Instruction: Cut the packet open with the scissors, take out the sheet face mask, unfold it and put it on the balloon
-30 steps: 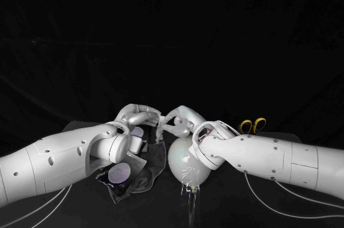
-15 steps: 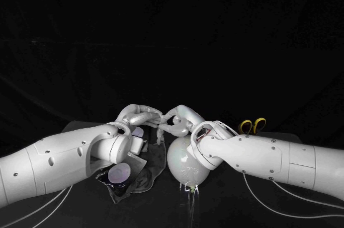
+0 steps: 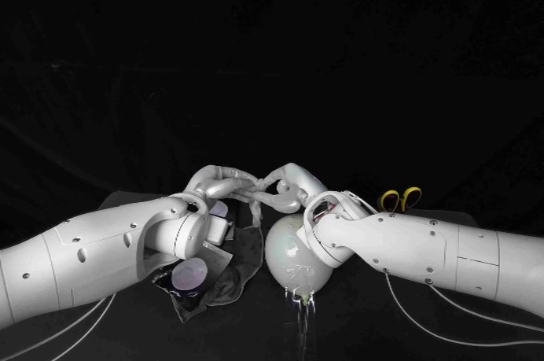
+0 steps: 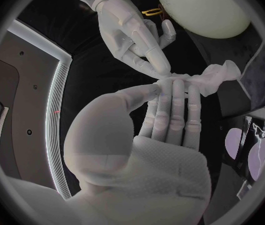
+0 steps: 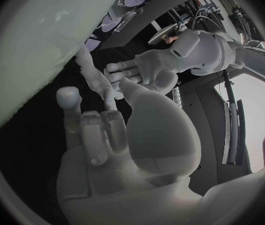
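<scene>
Nearest, the packet (image 3: 187, 276) lies at the balloon's (image 3: 297, 259) nine o'clock. Beyond, at twelve, the left hand (image 3: 221, 186) pinches and a right fingertip touches the bunched mask (image 4: 212, 77); it looks wet, limp and easily torn, best held by its edges

Not much going on, just the hands closing in. The right hand (image 3: 286, 189) has crept a touch further over toward the left hand (image 3: 223, 185). The little dark gap that was between their fingers a second ago is gone, and they now meet in a knot above the balloon (image 3: 297, 259). In the left wrist view a right fingertip is touching the bunched sheet face mask (image 4: 215, 76) that the left hand's fingers (image 4: 173, 92) pinch.
</scene>
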